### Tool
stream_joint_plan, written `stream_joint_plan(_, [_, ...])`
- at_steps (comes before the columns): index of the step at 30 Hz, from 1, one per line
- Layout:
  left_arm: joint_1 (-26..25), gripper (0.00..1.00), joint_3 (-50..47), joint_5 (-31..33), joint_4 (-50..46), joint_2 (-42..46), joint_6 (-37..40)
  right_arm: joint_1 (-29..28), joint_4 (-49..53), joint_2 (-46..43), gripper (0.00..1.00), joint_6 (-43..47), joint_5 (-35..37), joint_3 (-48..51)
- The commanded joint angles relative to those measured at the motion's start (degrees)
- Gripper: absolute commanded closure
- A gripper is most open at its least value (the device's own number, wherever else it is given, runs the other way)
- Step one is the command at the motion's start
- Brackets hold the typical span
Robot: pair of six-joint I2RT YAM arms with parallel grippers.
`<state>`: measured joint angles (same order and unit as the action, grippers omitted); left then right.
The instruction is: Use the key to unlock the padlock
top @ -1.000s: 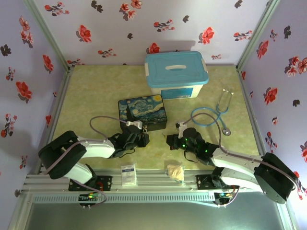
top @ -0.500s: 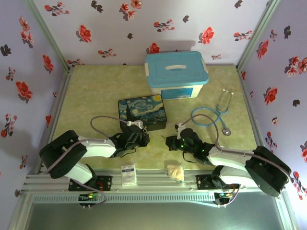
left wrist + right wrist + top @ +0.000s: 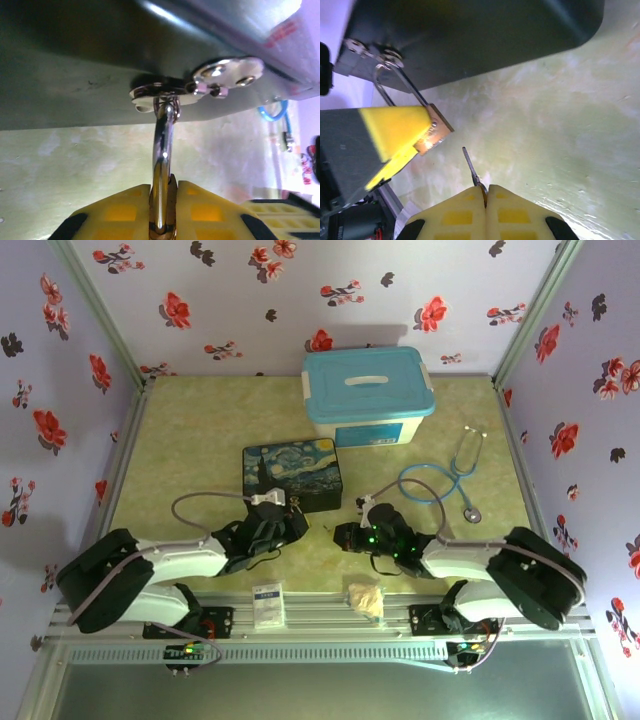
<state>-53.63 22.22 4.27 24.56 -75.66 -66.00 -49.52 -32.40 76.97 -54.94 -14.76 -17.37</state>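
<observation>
- My left gripper (image 3: pixel 163 202) pinches the padlock (image 3: pixel 436 131), apparently hooked on the front hasp (image 3: pixel 156 93) of the starry box (image 3: pixel 292 468).
- My right gripper (image 3: pixel 485 192) clamps the key (image 3: pixel 470 167) just beside that box, near the padlock.

The box (image 3: pixel 293 475) is set before the bin (image 3: pixel 368 395), slightly left; the stethoscope (image 3: pixel 447 478) is laid to the box's right. The padlock (image 3: pixel 436 132) is hung on the box's front, and the key (image 3: pixel 470 167) is held just right of it, apart.
</observation>
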Motion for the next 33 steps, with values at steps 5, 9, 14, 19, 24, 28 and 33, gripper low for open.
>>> stream_joint_plan(5, [0.63, 0.98, -3.17, 1.62, 10.15, 0.1, -5.56, -0.73, -11.36, 6.15, 1.0, -5.4, -4.5, -0.78])
stream_joint_plan(9, [0.71, 0.98, -3.32, 1.4, 11.58, -0.54, -6.1, -1.24, -9.63, 6.79, 1.0, -4.48, -5.13, -1.7])
stream_joint_plan(14, [1.32, 0.98, -3.4, -0.65, 17.06, -2.97, -7.51, -1.64, -15.99, 9.79, 1.0, -6.06, -6.65, -0.79])
stream_joint_plan(19, [2.09, 1.0, -7.07, -2.33, 29.96, -8.56, -12.51, -1.55, -22.55, 12.22, 1.0, -7.99, -7.24, 0.74])
stream_joint_plan(24, [2.22, 1.0, -7.89, -3.11, 36.44, -12.44, -13.52, -0.83, -15.31, 9.71, 1.0, -5.29, -7.3, 0.01])
stream_joint_plan(28, [2.3, 1.0, -8.47, -2.81, 39.51, -13.84, -14.77, 0.59, -11.79, 7.79, 1.0, -4.18, -7.51, 0.05])
stream_joint_plan(33, [2.36, 1.0, -8.77, -3.57, 44.53, -16.9, -17.31, 1.38, -13.04, 9.53, 1.0, -4.0, -10.09, -0.72])
